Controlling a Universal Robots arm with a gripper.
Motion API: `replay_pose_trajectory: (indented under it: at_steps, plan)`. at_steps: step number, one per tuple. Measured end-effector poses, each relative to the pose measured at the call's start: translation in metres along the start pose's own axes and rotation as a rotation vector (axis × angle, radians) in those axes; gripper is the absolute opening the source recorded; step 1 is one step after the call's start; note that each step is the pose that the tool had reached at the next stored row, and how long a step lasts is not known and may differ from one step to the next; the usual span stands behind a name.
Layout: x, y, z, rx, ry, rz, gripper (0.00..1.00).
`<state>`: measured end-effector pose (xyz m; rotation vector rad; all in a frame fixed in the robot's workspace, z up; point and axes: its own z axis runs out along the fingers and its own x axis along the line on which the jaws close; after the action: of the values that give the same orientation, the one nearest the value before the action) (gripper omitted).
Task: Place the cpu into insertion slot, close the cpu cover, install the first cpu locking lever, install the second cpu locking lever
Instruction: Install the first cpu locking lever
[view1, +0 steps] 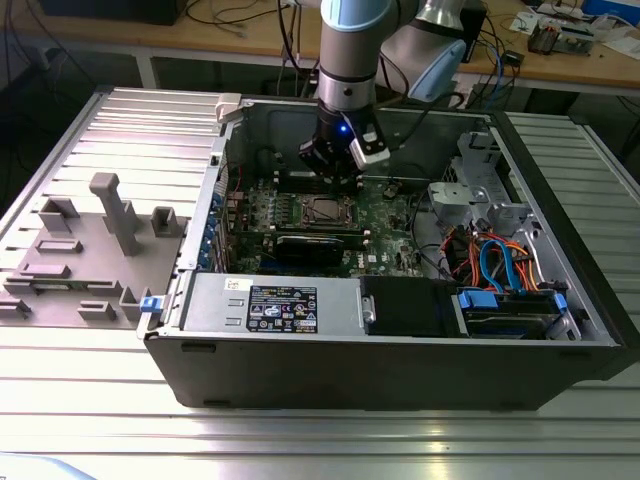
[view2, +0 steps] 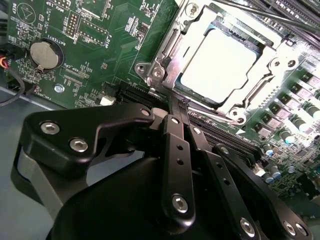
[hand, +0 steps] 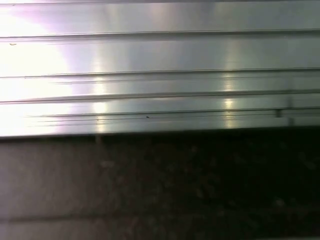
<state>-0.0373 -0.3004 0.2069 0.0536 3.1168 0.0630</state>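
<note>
The cpu (view2: 220, 62) is already lying in the socket, with the cover (view2: 172, 52) lowered around it, so a locking lever is judged to be the step in hand. The gripper (view2: 176, 102) is hovering just beside the socket's near edge, its fingers pressed together. The lever needs swinging down and hooking. The black card (view1: 318, 246) and the case (view1: 400, 370) walls are crowding the approach.
</note>
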Motion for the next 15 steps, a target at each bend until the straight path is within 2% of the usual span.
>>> replay_pose_trajectory:
  at_steps: [3,8,11,12,14,15]
  plan:
    - [0.0,-0.0001,0.0001,0.0006,0.0,0.0,0.11]
    - [0.0001,-0.0011,0.0033,0.0112,0.0,0.0,0.11]
    - [0.0001,-0.0011,0.0051,0.0123,-0.0003,0.0,0.11]
    - [0.0001,-0.0012,0.005,0.01,0.0,0.0,0.11]
    - [0.0002,-0.0011,0.0051,-0.0054,0.0006,0.0,0.11]
    - [0.0001,-0.001,0.0045,-0.0091,0.0006,0.0,0.11]
